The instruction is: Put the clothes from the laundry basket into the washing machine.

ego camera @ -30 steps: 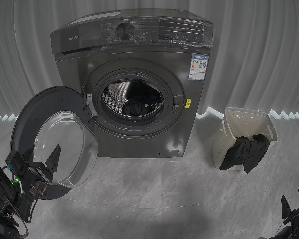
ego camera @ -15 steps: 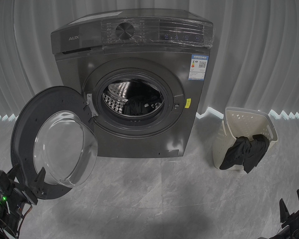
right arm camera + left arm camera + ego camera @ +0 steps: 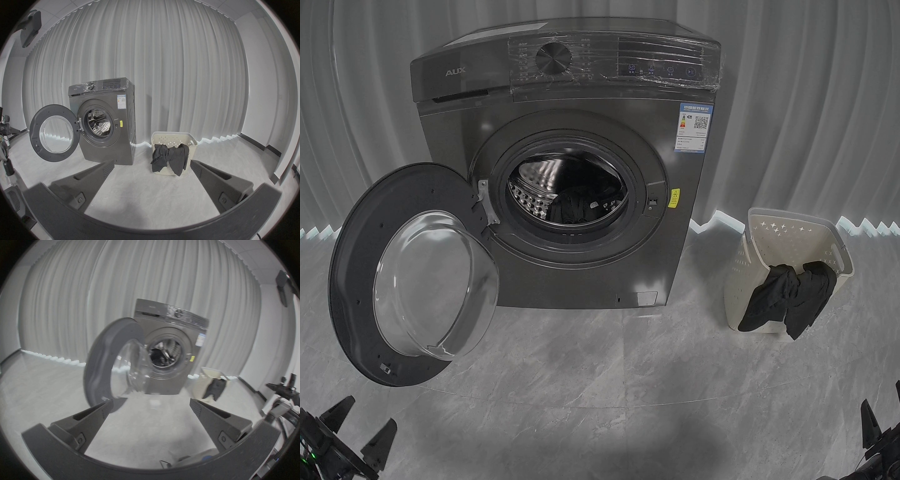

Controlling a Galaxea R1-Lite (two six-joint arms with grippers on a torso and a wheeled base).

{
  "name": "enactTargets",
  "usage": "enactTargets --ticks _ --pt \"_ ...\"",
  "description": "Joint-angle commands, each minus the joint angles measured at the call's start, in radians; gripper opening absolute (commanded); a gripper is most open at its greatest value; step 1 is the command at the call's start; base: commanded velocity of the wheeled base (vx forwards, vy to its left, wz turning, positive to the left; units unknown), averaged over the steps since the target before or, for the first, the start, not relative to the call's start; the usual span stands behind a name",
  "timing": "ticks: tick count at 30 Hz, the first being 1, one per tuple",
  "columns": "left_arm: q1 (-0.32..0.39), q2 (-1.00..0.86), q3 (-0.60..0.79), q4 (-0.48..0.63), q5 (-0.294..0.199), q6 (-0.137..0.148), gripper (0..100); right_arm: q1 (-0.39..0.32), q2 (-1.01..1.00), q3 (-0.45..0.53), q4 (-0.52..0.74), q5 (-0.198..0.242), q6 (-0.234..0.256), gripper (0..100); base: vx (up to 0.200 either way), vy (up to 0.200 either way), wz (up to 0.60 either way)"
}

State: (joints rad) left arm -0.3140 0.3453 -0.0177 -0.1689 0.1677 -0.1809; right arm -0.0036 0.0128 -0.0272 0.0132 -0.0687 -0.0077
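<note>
A grey front-loading washing machine [image 3: 569, 162] stands ahead with its round door [image 3: 415, 275] swung wide to the left. Dark clothes [image 3: 578, 205] lie inside the drum. To the right a cream laundry basket [image 3: 794, 240] stands on the floor with a black garment [image 3: 787, 299] draped over its front rim. My left gripper [image 3: 359, 425] is low at the bottom left, open and empty, well short of the door. My right gripper [image 3: 150, 172] is open and empty, far back from the basket [image 3: 173, 140] and the garment [image 3: 170, 157].
Pale curtains [image 3: 800, 106] hang behind the machine and basket. Grey tiled floor [image 3: 625, 387] stretches open between me and the machine. The open door [image 3: 106, 365] juts out over the floor on the left.
The head view has shifted, so the machine now looks a bit farther off. My left gripper has dropped from in front of the door to the bottom left corner.
</note>
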Motion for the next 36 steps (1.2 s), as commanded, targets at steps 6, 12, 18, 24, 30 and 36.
enactTargets --ticks 6,12,18,24,30,36 --pt "0.256 -0.259 0.018 0.095 -0.304 0.064 100 -0.001 -0.013 0.0 0.001 0.0 0.0 100 0.0 0.0 0.0" --pt "0.336 -0.307 0.018 0.095 -0.298 0.093 100 -0.001 -0.013 -0.002 0.002 -0.006 0.002 100 0.0 0.0 0.0" --pt "0.319 -0.342 0.015 0.109 -0.097 0.113 100 -0.001 -0.013 0.0 -0.002 -0.114 0.002 100 0.0 0.0 0.0" --pt "0.317 -0.345 0.012 0.118 -0.264 0.103 100 -0.001 -0.013 0.003 -0.009 -0.057 -0.002 100 0.0 0.0 0.0" --pt "0.317 -0.345 0.013 0.117 -0.143 0.169 100 -0.001 -0.013 0.003 -0.01 0.007 0.017 100 0.0 0.0 0.0" --pt "0.317 -0.345 0.018 0.146 -0.143 0.164 100 -0.001 -0.013 0.027 -0.021 0.03 0.011 100 0.0 0.0 0.0"
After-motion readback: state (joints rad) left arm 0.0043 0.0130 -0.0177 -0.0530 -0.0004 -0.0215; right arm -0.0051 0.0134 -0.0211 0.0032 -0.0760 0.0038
